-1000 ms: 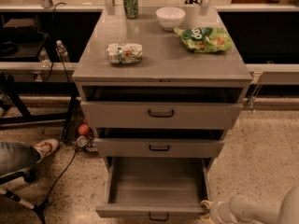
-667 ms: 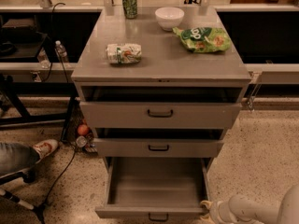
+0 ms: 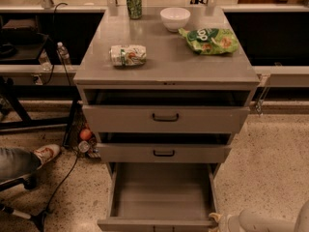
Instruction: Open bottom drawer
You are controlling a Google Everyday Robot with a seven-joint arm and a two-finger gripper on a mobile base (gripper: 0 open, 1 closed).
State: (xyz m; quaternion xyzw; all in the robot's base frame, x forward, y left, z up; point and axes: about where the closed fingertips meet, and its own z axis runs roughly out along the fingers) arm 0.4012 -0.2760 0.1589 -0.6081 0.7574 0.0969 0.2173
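The bottom drawer (image 3: 161, 193) is the lowest of three grey drawers in the cabinet. It is pulled far out, and its bare inside shows. Its front panel (image 3: 154, 224) lies at the bottom edge of the view, and the handle is cut off there. My gripper (image 3: 217, 220) is at the front right corner of this drawer, close to the panel's right end. The pale arm (image 3: 263, 221) reaches in from the bottom right. The middle drawer (image 3: 164, 152) and the top drawer (image 3: 165, 118) each stand out slightly.
On the cabinet top (image 3: 164, 69) are a green can (image 3: 133, 3), a white bowl (image 3: 175, 18), a green chip bag (image 3: 210, 40) and a can lying on its side (image 3: 128, 54). A person's leg and shoe (image 3: 46, 152), cables and a stand are on the floor at the left.
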